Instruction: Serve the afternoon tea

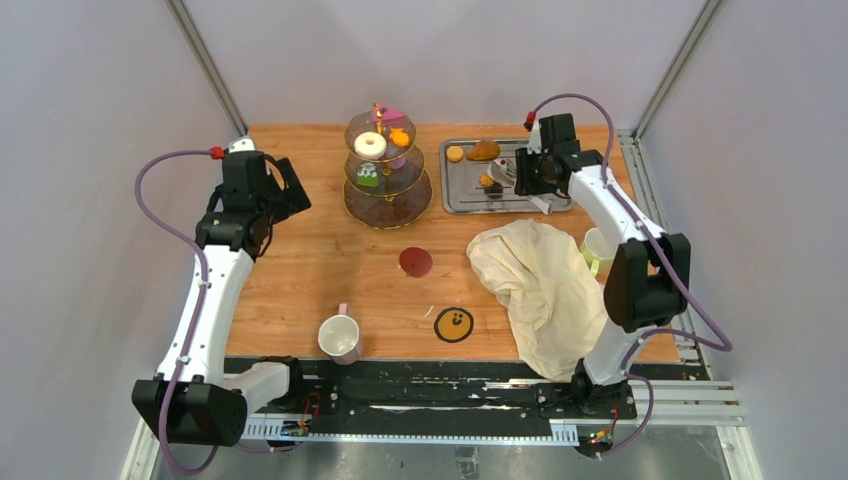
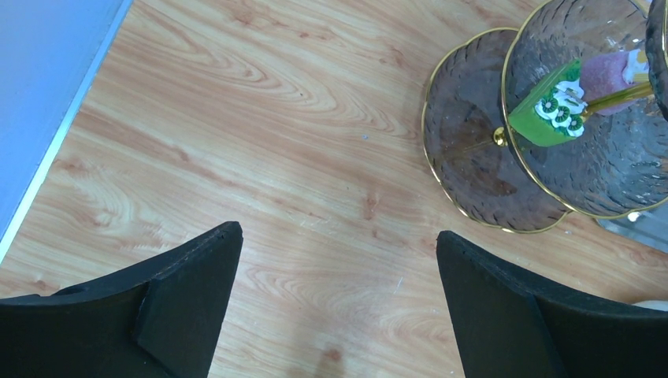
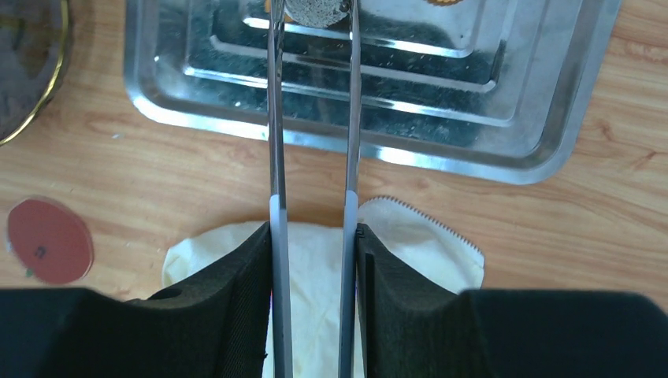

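Observation:
The three-tier glass stand [image 1: 388, 200] holds a white donut [image 1: 370, 145], an orange fish-shaped piece, a pink cake [image 1: 385, 117] and a green cake [image 1: 368, 176]. My left gripper [image 1: 288, 192] is open and empty above bare wood left of the stand [image 2: 473, 181]; the green cake [image 2: 547, 114] shows there too. My right gripper [image 3: 313, 228] is shut on steel tongs [image 3: 276, 118], whose tips pinch a pale round piece [image 3: 317, 9] over the steel tray [image 3: 473, 157]. One mug [image 1: 339, 338] stands near the front; another [image 1: 597, 250] is partly hidden by the right arm.
The tray [image 1: 462, 200] also holds an orange macaron [image 1: 455, 153] and a brown pastry [image 1: 483, 150]. A cream cloth [image 1: 535, 275] lies crumpled at the right. A red coaster [image 1: 415, 262] and a yellow-and-black coaster [image 1: 454, 324] lie mid-table.

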